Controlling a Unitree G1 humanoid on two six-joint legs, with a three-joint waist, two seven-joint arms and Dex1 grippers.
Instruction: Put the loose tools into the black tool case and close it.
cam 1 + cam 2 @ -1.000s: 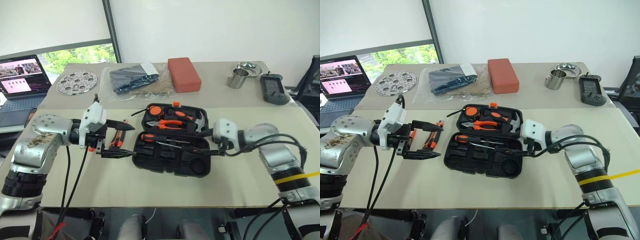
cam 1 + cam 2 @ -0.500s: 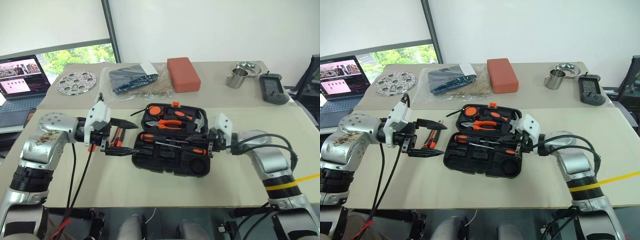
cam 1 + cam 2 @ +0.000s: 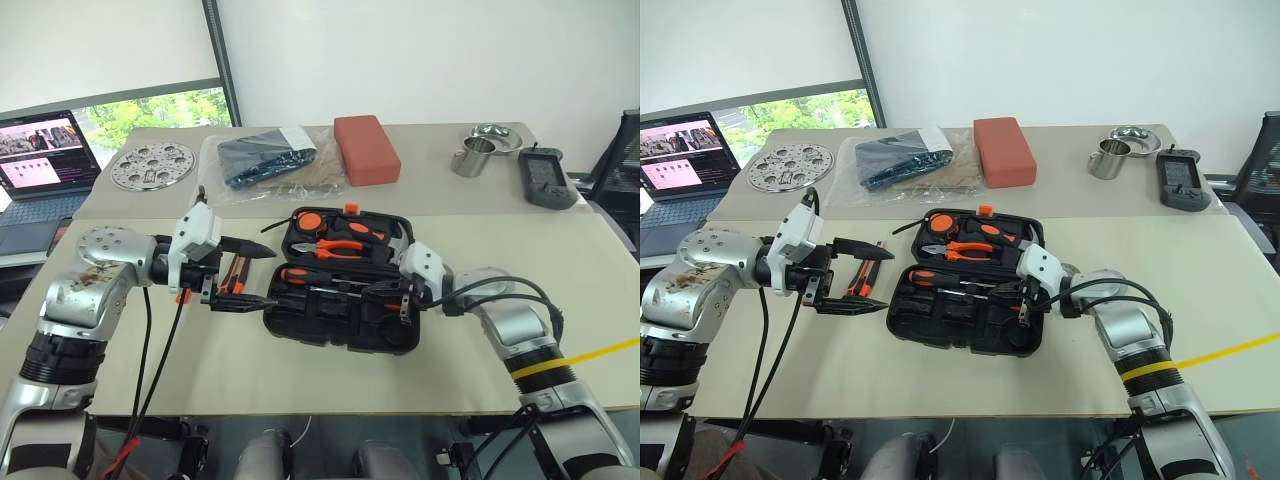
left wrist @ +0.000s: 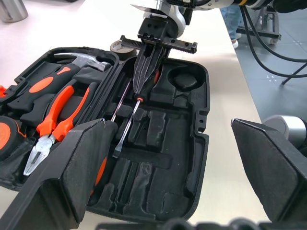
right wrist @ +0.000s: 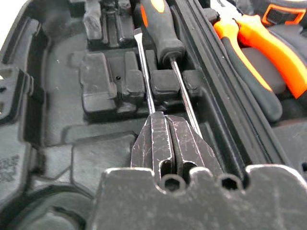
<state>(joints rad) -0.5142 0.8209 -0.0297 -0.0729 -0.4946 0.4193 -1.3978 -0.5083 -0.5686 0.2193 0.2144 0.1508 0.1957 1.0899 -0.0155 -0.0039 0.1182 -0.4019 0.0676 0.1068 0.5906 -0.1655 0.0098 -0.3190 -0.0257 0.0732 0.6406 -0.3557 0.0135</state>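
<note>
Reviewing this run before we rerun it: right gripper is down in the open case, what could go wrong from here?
1. The right gripper, shut, presses on a screwdriver lying loosely in the black tool case; it may sit skewed and block closing.
2. The utility knife lies behind the open left gripper on the table; an arm sweep could knock it.

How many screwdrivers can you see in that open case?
2: both lie side by side in the black tool case: one screwdriver, another screwdriver under the shut right gripper. Others may be hidden.
</note>
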